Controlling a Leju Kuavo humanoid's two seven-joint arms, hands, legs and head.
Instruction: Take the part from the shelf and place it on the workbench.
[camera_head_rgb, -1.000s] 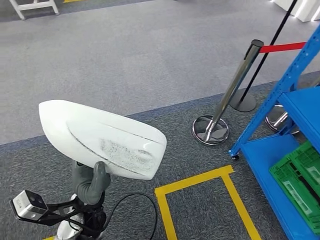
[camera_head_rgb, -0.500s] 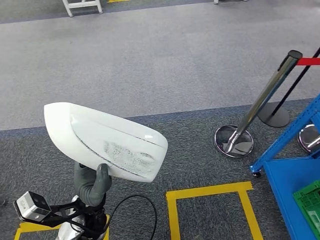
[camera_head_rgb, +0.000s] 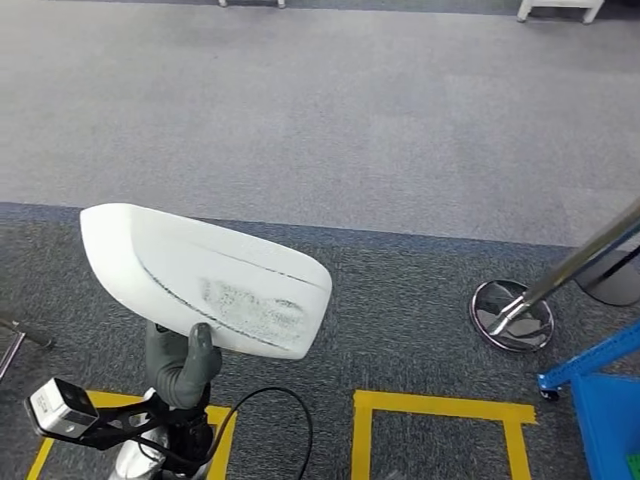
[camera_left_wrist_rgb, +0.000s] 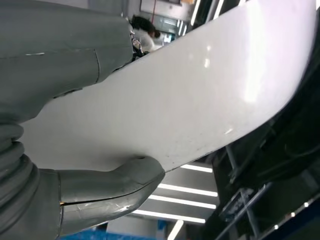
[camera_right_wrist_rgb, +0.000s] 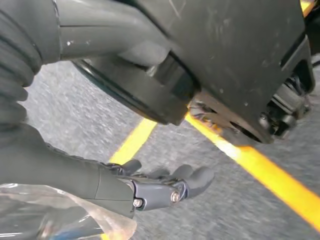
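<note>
So the left hand (camera_head_rgb: 181, 365) has its thumb and fingers (camera_left_wrist_rgb: 113, 187) wrapped around the big white part (camera_head_rgb: 204, 280), holding it up above the grey carpet (camera_head_rgb: 340, 130). The right hand (camera_right_wrist_rgb: 151, 187) hangs over the yellow floor tape (camera_right_wrist_rgb: 264, 170), fingers loosely apart, holding nothing.

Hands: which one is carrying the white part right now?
The left hand, gripping the white part from underneath; the right hand hangs with nothing in it above the floor.

Part (camera_head_rgb: 204, 280) above carpet, stanchion base (camera_head_rgb: 512, 315) right.
</note>
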